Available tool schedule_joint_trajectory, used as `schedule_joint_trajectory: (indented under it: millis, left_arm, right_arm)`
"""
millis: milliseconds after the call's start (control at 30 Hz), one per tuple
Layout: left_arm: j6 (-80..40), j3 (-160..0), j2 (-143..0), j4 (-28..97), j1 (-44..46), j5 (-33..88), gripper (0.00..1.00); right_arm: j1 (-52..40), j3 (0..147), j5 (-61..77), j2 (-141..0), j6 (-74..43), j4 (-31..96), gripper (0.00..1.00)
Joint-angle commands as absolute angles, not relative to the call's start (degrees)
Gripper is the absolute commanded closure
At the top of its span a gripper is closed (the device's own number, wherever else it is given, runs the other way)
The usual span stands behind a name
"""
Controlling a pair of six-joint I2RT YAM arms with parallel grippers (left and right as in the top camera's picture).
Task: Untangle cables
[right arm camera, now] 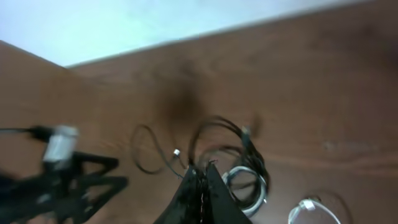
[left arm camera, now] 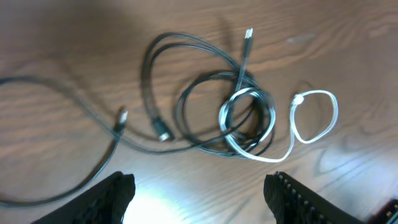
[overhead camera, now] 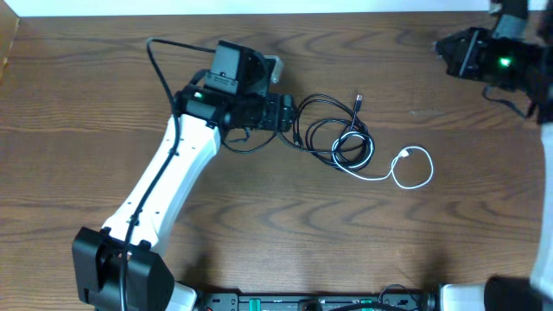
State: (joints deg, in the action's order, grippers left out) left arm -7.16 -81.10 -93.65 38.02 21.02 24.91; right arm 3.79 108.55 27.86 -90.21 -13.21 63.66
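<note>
Cables tangled mid-table, both grippers clear of them

From overhead, my left arm [overhead camera: 173, 181] runs up from the lower left of the frame, and the left gripper [overhead camera: 294, 113] sits just left of centre. In its wrist view the jaws are spread wide with nothing between them, and the tangle lies on the wooden table [overhead camera: 259, 233] ahead of the fingers. The black cables [overhead camera: 335, 147] lie at centre in overlapping loops, with one plug end pointing to the top of the frame. The white cable [left arm camera: 336, 113] is wound into the black coil, and its free end forms a separate loop just right of it. At the upper right, well apart from the cables, is the right gripper [right arm camera: 200, 180]. Its wrist view is blurred, but the jaws look pressed together and hold nothing.
</note>
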Motion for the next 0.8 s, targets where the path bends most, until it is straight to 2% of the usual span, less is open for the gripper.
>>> schedule_joint_trajectory:
  millis: [0, 167, 367, 767]
  left_arm:
    - [-5.5, -80.8, -95.4, 35.5, 23.7, 25.0, 0.28]
    - [-4.2, -80.8, -101.9, 29.4, 26.4, 30.1, 0.28]
    - [-1.5, -80.8, -110.0, 18.9, 30.6, 32.1, 0.28]
    - [-2.2, -80.8, -120.3, 11.4, 35.6, 26.0, 0.28]
  right_arm:
    - [4.1, 108.3, 25.6, -93.1, -10.6, 64.1, 0.97]
    - [5.0, 108.3, 22.9, -96.2, -9.9, 64.1, 0.84]
    - [8.7, 108.3, 22.4, -96.7, -8.0, 64.8, 0.57]
    - [10.0, 107.4, 22.4, -96.7, -5.1, 67.6, 0.50]
